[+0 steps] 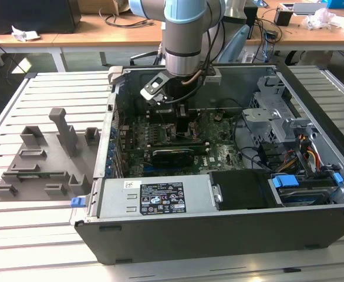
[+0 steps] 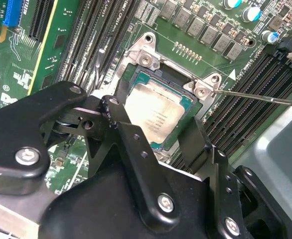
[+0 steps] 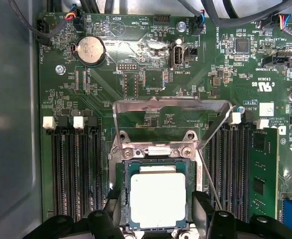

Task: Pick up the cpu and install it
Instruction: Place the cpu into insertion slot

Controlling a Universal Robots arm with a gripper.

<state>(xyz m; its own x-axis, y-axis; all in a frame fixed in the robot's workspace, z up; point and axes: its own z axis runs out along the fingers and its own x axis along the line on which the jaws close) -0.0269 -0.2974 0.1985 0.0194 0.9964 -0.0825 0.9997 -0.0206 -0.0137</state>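
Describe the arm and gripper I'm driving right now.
The arm is a silver-grey tube with pale blue joint caps. A small silver-and-black camera box is bracketed at its wrist, with a brownish cable beside it. The gripper, in the second wrist view, is matte black: angular linkage bars pinned with silver screws.

The arm [image 1: 185, 35] hangs straight down at the upper middle of the exterior view, wrist vertical. Its gripper [image 3: 157, 201] points downward, with both black fingers [image 2: 121, 124] spread partly apart.
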